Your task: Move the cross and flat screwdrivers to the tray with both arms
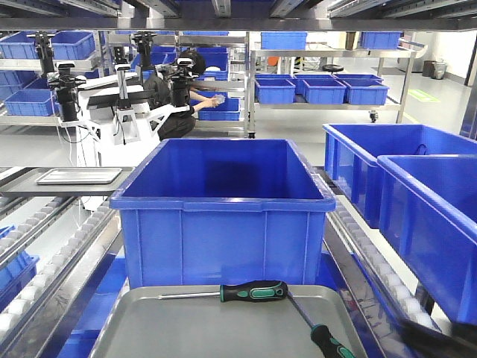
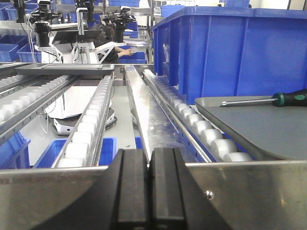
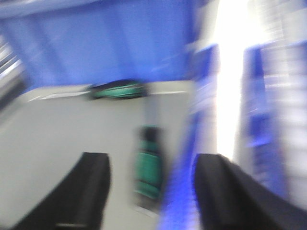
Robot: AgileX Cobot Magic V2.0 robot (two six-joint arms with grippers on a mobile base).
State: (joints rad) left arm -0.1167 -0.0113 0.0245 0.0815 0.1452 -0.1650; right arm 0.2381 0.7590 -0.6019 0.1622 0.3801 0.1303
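Note:
The grey metal tray (image 1: 186,328) lies at the near edge in front of a large blue bin. Two screwdrivers with black and green handles lie in it. One (image 1: 253,291) lies crosswise at the tray's far side, shaft pointing left. The other (image 1: 332,344) lies diagonally at the right, handle nearest. The right wrist view is blurred. My right gripper (image 3: 153,160) is open and moving, right of the tray (image 3: 57,134), its fingers empty and apart from the diagonal screwdriver's handle (image 3: 149,167). My left gripper (image 2: 148,184) is shut and empty, left of the tray (image 2: 268,124).
The large blue bin (image 1: 223,201) stands right behind the tray. Two more blue bins (image 1: 417,186) stand at the right. Roller conveyor rails (image 2: 91,124) run along the left, with a second flat metal tray (image 1: 78,176) farther back. Another robot and a person are in the background.

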